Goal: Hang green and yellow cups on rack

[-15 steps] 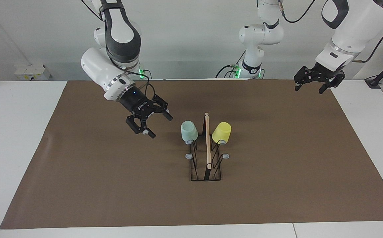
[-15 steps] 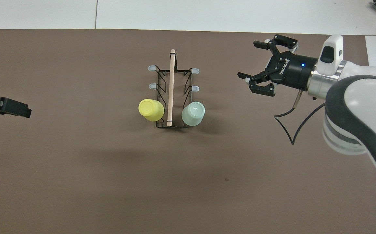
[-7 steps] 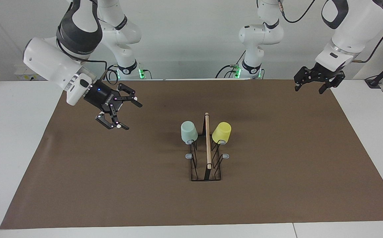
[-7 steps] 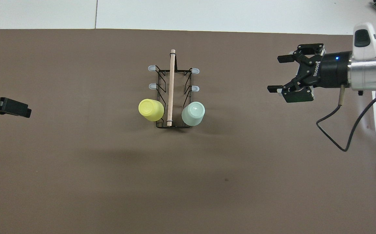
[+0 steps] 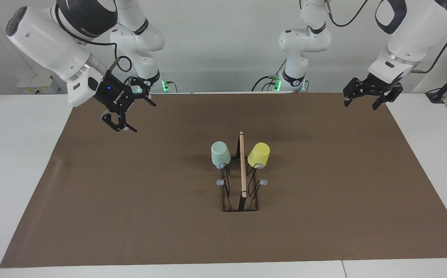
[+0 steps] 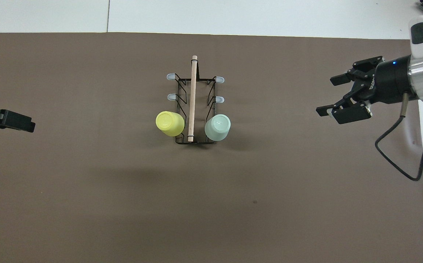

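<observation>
Right gripper: the right gripper [image 5: 134, 112] hangs at the upper left of the facing view, over the mat's corner at the right arm's end, fingers spread wide and holding nothing; in the overhead view it sits at the right edge [image 6: 337, 96].
Left gripper: the left gripper [image 5: 362, 101] is parked at the upper right of the facing view, over the mat's edge, fingers apart and empty; this arm waits.
Green cup: the green cup [image 5: 220, 154], centre of frame, sits mouth-down over a peg on the rack's side toward the right arm.
Yellow cup: the yellow cup [image 5: 258, 154] is tipped mouth-down on the matching peg on the side toward the left arm.
Rack: the rack [image 5: 240, 193] stands mid-mat; both cups are on its pegs nearest the robots, the other pegs bare.
Why so: inverted on pegs, the cups stay put without a grip, so both hands are free; the task looks done, though how deeply each peg enters its cup cannot be seen.
Change: the right gripper has drawn away from beside the green cup, up and outward; cups, rack and left gripper are unmoved.
</observation>
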`<state>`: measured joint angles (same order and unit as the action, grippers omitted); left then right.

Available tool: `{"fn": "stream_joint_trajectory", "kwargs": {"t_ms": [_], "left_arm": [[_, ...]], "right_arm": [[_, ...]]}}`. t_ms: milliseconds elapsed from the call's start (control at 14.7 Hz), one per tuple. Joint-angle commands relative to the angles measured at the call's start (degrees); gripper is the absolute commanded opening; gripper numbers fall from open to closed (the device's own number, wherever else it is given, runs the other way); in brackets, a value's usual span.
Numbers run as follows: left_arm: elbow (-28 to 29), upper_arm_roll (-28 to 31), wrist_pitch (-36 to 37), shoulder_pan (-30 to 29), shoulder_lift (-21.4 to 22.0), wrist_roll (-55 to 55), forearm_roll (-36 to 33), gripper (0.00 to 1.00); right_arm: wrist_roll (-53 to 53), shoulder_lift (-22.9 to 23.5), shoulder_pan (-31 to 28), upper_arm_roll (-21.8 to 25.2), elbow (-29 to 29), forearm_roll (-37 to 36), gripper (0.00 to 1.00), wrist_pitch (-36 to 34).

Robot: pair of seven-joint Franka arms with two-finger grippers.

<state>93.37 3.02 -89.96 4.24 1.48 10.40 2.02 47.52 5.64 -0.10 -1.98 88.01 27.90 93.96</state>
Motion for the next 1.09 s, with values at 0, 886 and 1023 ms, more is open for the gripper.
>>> {"fn": "stream_joint_trajectory", "kwargs": {"t_ms": [0, 886, 1023], "left_arm": [[0.23, 0.40, 0.49, 0.60, 0.28, 0.15, -1.05, 1.00], [0.14, 0.40, 0.49, -0.20, 0.37, 0.15, -1.05, 1.00], [0.14, 0.32, 0.49, -0.20, 0.37, 0.15, -1.05, 1.00]], "right_arm": [[-2.70, 0.60, -1.21, -0.39, -1.78, -6.69, 1.00, -2.12], [-28.30, 0.17, 0.28, -1.09, -2.49, -30.54, 1.00, -8.52], [-39.99, 0.08, 1.07, -1.27, -2.40, -28.18, 1.00, -11.60]]}}
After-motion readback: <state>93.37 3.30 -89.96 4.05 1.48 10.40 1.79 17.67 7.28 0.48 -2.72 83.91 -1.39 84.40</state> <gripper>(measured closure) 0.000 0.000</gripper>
